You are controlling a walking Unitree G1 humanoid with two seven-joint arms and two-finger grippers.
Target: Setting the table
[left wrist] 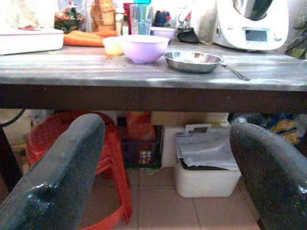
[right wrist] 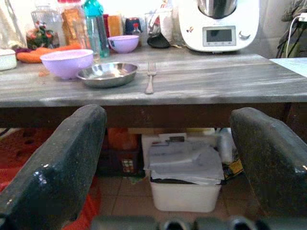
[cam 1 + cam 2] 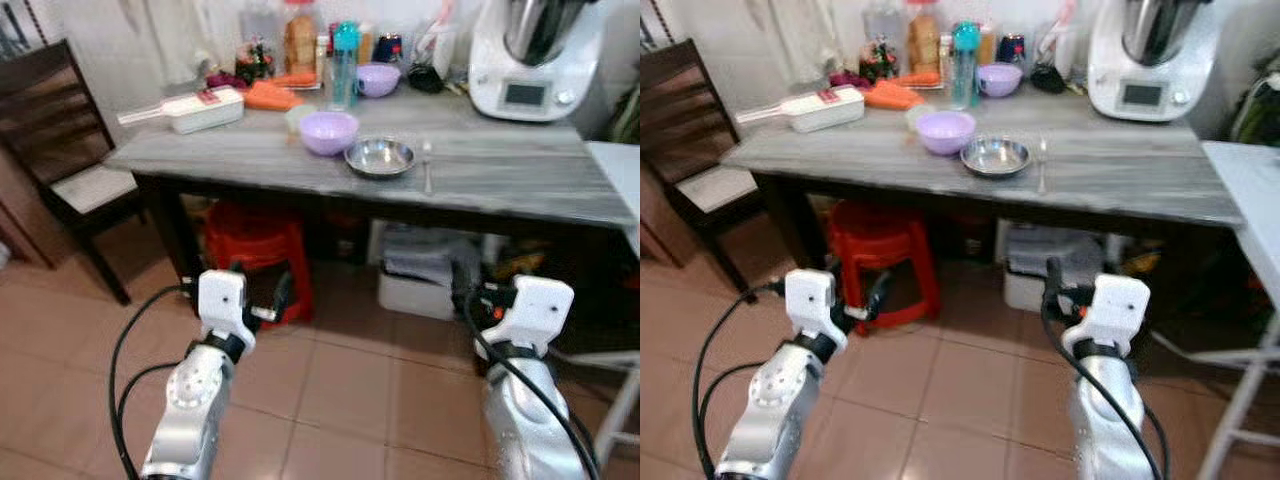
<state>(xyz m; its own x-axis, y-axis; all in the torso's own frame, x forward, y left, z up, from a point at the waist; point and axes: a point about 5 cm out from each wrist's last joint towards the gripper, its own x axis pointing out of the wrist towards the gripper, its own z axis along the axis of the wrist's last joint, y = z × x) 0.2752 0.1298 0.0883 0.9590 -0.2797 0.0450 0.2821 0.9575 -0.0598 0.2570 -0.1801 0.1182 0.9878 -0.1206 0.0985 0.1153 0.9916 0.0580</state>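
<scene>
Left gripper (image 1: 163, 167): two black fingers (image 1: 57, 177) spread wide apart, nothing between them, held low in front of the table edge and aimed at the space beneath it. Right gripper (image 2: 168, 163): same posture, fingers (image 2: 53, 167) well apart, empty, also below tabletop height. Both arms raised forward over the tiled floor (image 3: 340, 390), short of the table (image 3: 500, 175). Past the fingers, under the table: a red stool (image 3: 255, 250) on the robot's left, a white bin (image 2: 184, 187) with a grey bag draped over it further right. On the grey tabletop near the front edge: a steel dish (image 3: 379, 157), a lilac bowl (image 3: 328, 131) touching or just beside it on the left, a fork (image 2: 150, 76) lying just to the dish's right, tines pointing away from the robot. Further back: a second lilac bowl (image 3: 378, 79), a teal-capped bottle (image 3: 344, 62), carrots (image 3: 270, 95), a white flat box (image 3: 205, 108), assorted jars against the wall. A white kitchen machine (image 3: 530, 60) stands at the back right. Dark wooden chair (image 3: 60, 150) at the left end. Judgement: one place looks partly laid with dish, bowl and fork grouped together; whether more settings or pieces are due cannot be told. Neither gripper carries anything, so the next item is not yet picked up.
</scene>
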